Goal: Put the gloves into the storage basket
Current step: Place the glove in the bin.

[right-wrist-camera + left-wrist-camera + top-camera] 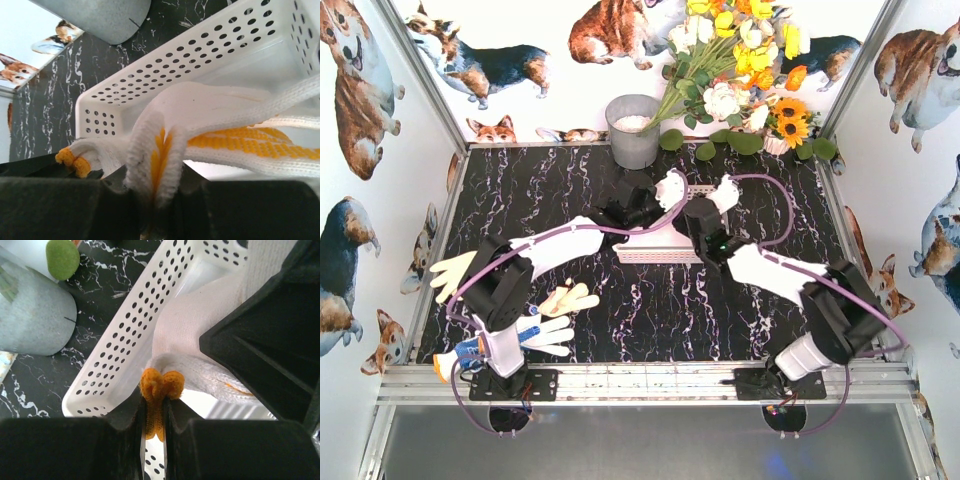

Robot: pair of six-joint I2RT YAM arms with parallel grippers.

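The black table has white squiggles like stone. The white plastic basket is a box full of round holes. Over it, the left gripper pinches a soft knitted glove by its orange cuff. The right gripper squeezes a yellow-dotted glove.

grey bucket, flower bouquet, marble tabletop

Top camera: high, facing down on whole table. Wrist cameras: close-up, both sharing storage basket.
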